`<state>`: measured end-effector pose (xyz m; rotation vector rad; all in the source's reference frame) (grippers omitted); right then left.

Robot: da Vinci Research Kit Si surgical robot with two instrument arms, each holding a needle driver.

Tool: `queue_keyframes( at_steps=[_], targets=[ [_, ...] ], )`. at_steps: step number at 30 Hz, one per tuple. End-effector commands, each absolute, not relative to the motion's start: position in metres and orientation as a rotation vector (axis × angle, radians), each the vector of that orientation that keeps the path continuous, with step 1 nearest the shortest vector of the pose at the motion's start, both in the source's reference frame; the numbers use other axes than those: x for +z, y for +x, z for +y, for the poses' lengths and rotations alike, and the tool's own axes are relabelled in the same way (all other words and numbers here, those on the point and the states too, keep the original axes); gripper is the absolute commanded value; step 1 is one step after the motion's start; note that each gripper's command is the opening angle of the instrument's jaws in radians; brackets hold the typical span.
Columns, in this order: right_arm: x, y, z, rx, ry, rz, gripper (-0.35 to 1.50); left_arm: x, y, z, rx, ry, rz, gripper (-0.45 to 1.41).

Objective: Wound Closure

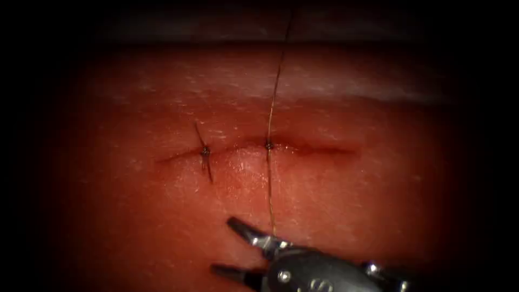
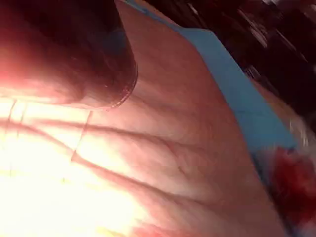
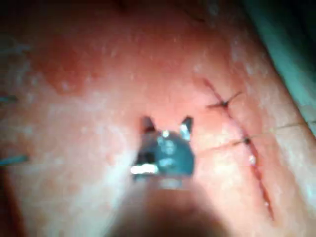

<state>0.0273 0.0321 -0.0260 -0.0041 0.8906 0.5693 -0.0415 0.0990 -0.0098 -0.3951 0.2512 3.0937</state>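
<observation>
The tissue (image 1: 335, 200) has a cut (image 1: 319, 150) running left to right. A knotted stitch (image 1: 205, 152) with short cut ends sits on the cut's left part. A second knot (image 1: 268, 145) lies near the middle. Its thread (image 1: 274, 86) rises past the far edge, and another strand (image 1: 270, 194) runs down to my right tool. My right tool (image 1: 223, 246) comes in from the lower right, open and holding nothing, with the strand ending beside the base of its upper jaw. The right wrist view shows the same open tool (image 3: 167, 124), the cut (image 3: 256, 173) and both knots (image 3: 224, 103).
A pale fatty band (image 1: 324, 86) runs along the tissue's far edge. In the left wrist view a dark round shaft (image 2: 74, 49) hangs over the tissue (image 2: 173, 163), with a blue drape (image 2: 237, 89) and red fluid (image 2: 291, 182) beside it.
</observation>
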Motion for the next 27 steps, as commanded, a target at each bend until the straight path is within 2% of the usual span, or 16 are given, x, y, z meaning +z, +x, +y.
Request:
queue_keyframes(
  at_steps=[1, 4, 12, 27],
  targets=[
    [-0.027, 0.0267, 0.033, 0.616, 0.008, 0.901, 1.23, -0.012, -0.0403, 0.098, 3.02, -0.483, 0.176, -0.35],
    [-0.028, 0.0252, 0.034, 0.675, 0.034, 0.897, 1.3, -0.015, -0.0382, 0.097, 2.953, -0.561, 0.108, -0.35],
    [-0.026, 0.0219, 0.038, 0.851, 0.031, 0.892, 1.28, -0.023, -0.0342, 0.092, 2.777, -0.77, -0.015, -0.35],
    [-0.019, 0.0241, 0.042, 1.076, 0.095, 0.929, 1.41, -0.036, -0.0316, 0.092, 2.718, -0.815, -0.016, -0.35]
  ],
)
